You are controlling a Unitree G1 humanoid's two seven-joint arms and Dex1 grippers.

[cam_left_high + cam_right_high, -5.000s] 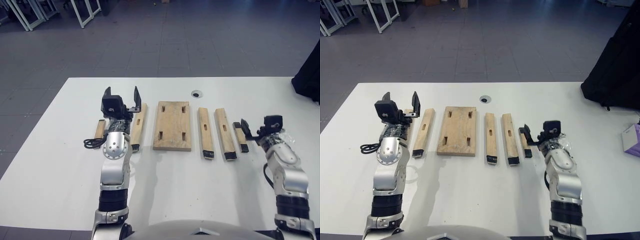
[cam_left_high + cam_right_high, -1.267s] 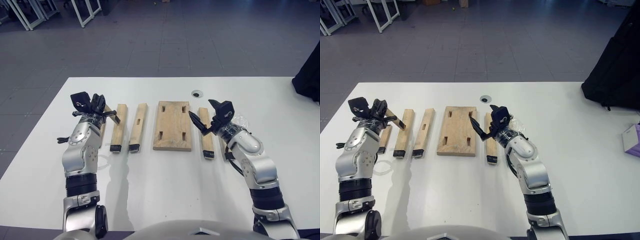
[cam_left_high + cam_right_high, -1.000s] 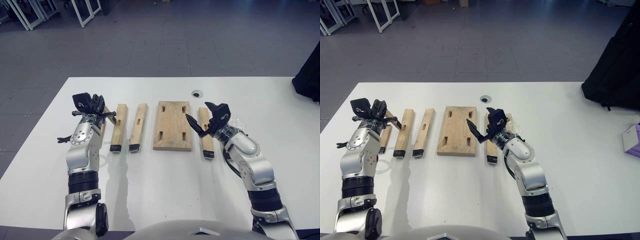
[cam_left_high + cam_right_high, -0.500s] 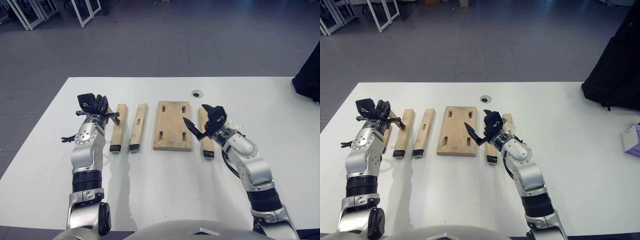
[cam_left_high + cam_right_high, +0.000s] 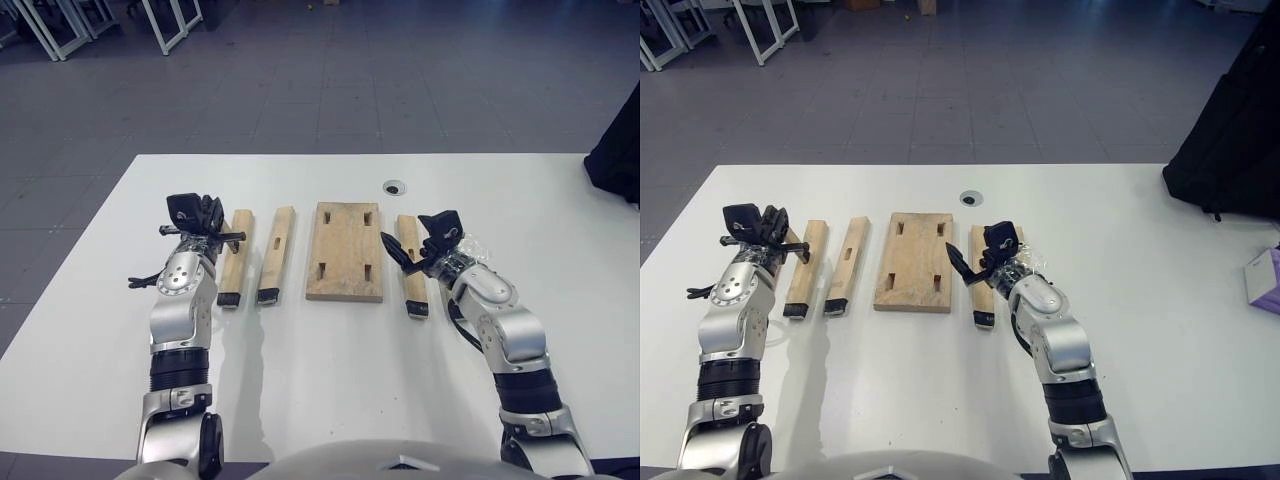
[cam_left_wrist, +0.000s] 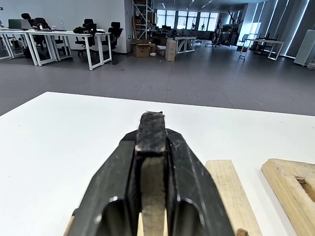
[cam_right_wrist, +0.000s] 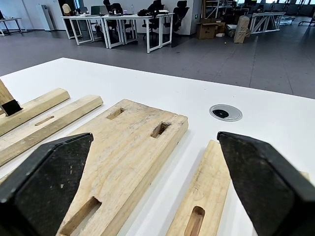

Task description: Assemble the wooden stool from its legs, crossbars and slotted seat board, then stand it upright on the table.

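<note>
The slotted seat board point(image 5: 345, 250) lies flat mid-table. Two legs point(image 5: 235, 268) point(image 5: 272, 254) lie to its left and one leg point(image 5: 408, 266) to its right; a further leg point(image 5: 1015, 236) peeks out behind my right arm. My left gripper point(image 5: 212, 228) hovers by the outer left leg, shut on a thin crossbar point(image 6: 150, 167) with a black tip. My right gripper point(image 5: 408, 250) hangs open just above the right leg, beside the board's right edge, its fingers point(image 7: 54, 172) spread wide with nothing between them.
A round cable hole point(image 5: 396, 186) sits in the white table point(image 5: 330, 370) behind the board. A black cable point(image 5: 140, 282) trails beside my left arm. A black bag point(image 5: 1230, 120) and a purple box point(image 5: 1265, 278) stand at the far right.
My left gripper, which stood open five seconds ago, now holds the crossbar and has swung out left, then drifted back right toward the left legs. My right gripper swung in over the board's edge, then eased back right.
</note>
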